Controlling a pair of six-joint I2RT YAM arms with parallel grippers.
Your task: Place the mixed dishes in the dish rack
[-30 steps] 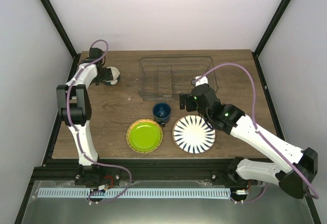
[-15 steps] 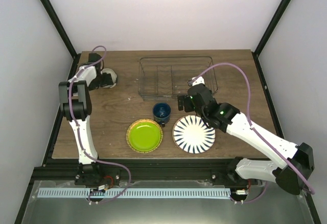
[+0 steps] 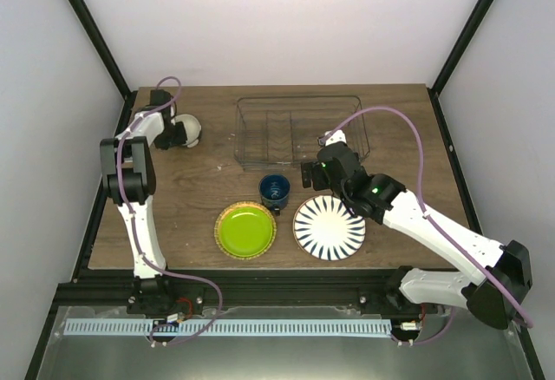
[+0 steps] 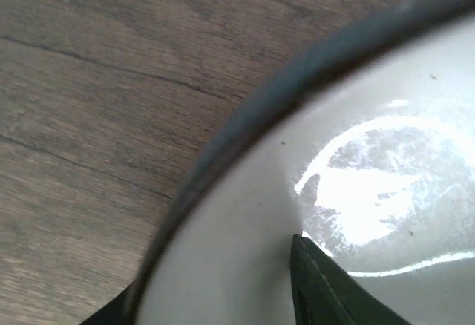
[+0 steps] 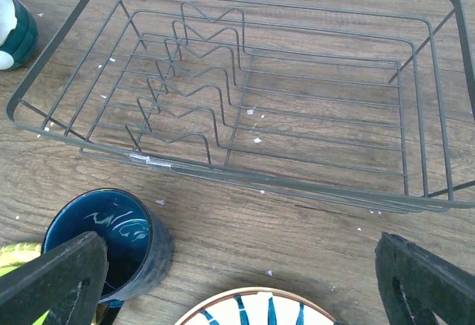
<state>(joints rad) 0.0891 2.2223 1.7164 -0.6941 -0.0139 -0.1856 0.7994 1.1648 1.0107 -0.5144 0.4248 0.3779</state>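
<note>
My left gripper [image 3: 179,134] is at the far left of the table, on the small white bowl [image 3: 190,127]. In the left wrist view one finger lies inside the bowl [image 4: 386,154] and the other outside, with its dark rim between them [image 4: 215,280]. Over the bare wood between the dish rack [image 3: 299,97] and the striped plate [image 3: 329,228], my right gripper [image 3: 308,173] stands open and empty [image 5: 241,266]. The dark blue mug [image 3: 275,191] stands upright beside its left finger [image 5: 59,273]. The lime-green plate [image 3: 245,230] lies left of the striped one. The dish rack [image 5: 148,162] holds nothing.
The rack sits at the back middle of the wooden table [image 3: 399,128]. Black frame posts [image 3: 87,24] rise at both back corners. The mug [image 5: 104,243] and the striped plate [image 5: 260,310] lie close under my right gripper.
My left gripper is closing from wide open onto the bowl's rim. The right arm drew slightly left and nearer the mug, its jaws staying open.
</note>
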